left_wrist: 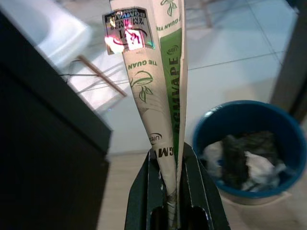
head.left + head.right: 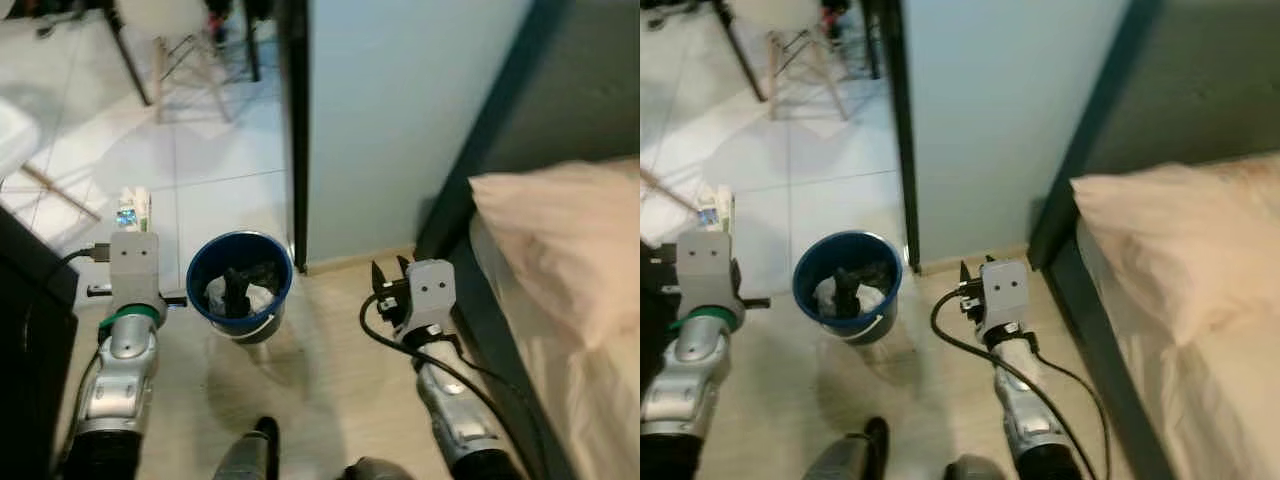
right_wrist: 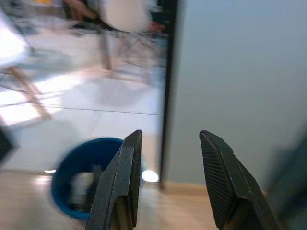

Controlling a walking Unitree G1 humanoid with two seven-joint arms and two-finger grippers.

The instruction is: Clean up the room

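Note:
A blue bin (image 2: 240, 285) holding crumpled white and dark trash stands on the floor between my arms. My left gripper (image 1: 173, 167) is shut on a flattened white-and-green carton (image 1: 158, 81), held upright just left of the bin; the carton (image 2: 134, 210) pokes up above my left wrist. My right gripper (image 3: 168, 143) is open with nothing between its fingers, raised to the right of the bin (image 3: 86, 177) and near the wall (image 2: 400, 120).
A black cabinet (image 2: 30, 340) stands close on my left. A bed with a peach pillow (image 2: 570, 240) runs along the right. A dark door frame (image 2: 295, 130) rises behind the bin. Chair legs (image 2: 170, 60) stand on the white tiles beyond.

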